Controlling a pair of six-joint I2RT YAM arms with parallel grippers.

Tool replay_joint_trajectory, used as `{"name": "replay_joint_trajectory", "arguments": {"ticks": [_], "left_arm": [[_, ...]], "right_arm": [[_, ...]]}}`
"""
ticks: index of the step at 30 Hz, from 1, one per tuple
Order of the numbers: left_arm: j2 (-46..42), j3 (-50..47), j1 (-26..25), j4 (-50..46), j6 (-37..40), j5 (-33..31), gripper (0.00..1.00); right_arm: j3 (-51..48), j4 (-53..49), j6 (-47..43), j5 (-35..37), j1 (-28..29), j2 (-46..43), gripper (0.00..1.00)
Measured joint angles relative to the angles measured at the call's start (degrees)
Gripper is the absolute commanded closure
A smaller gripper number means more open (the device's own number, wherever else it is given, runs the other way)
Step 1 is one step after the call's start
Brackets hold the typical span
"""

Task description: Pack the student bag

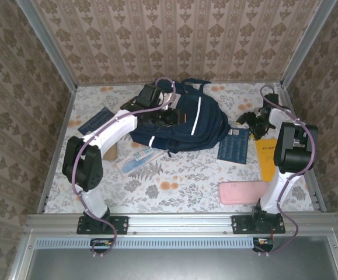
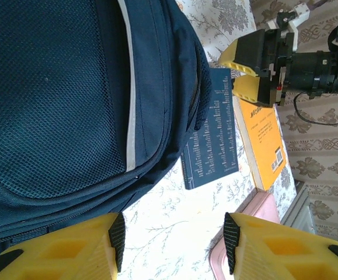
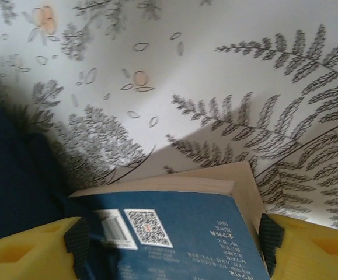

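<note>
Student bag (image 1: 206, 125) seems shut; contents n/v.

navy student bag (image 1: 189, 119), lying flat, table's far-centre

Up top, the fixed camera sits high behind the near edge of the surface (image 1: 180, 175). It looks down and forward across all of it, far enough back to take in the walls (image 1: 174, 35). Over to the left wrist camera: tight in, peering out between the left claw (image 2: 173, 242) fingers. It looks along the student bag (image 2: 58, 99) toward the right side, catching the right claw (image 2: 239, 73), blue book (image 2: 212, 134) and yellow book (image 2: 265, 146), all shared with the overhead. Right wrist: closest of all, low over that blue book, looking past it onto the patterned surface.
</note>
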Motion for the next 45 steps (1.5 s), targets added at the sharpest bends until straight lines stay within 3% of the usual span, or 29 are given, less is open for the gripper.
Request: {"name": "replay_joint_trajectory", "arguments": {"ticks": [6, 13, 16, 27, 37, 45], "left_arm": [[0.5, 0.0, -0.28, 0.2, -0.02, 0.13, 0.5], [0.83, 0.0, -0.28, 0.87, -0.02, 0.52, 0.5], [1.36, 0.0, -0.33, 0.94, -0.02, 0.76, 0.5], [1.44, -1.01, -1.79, 1.27, -0.85, 0.87, 0.48], [-7.34, -17.75, -1.99, 2.64, -4.5, 0.63, 0.46], [-10.19, -27.52, -1.6, 7.61, -8.0, 0.9, 0.41]], "right_arm": [[-3.87, 3.58, 2.97, -4.09, -0.15, -4.46, 0.47], [-8.09, 7.74, 4.9, -7.13, -0.17, -5.29, 0.9], [-8.66, 7.72, 4.7, -6.95, -0.11, -5.29, 1.0], [-16.5, 7.8, 7.23, -2.21, 3.58, -13.68, 1.0], [-33.86, 10.86, 18.23, -3.89, 8.24, -28.13, 1.0], [-38.69, 19.37, 28.87, -7.56, 16.9, -29.42, 1.0]]}}
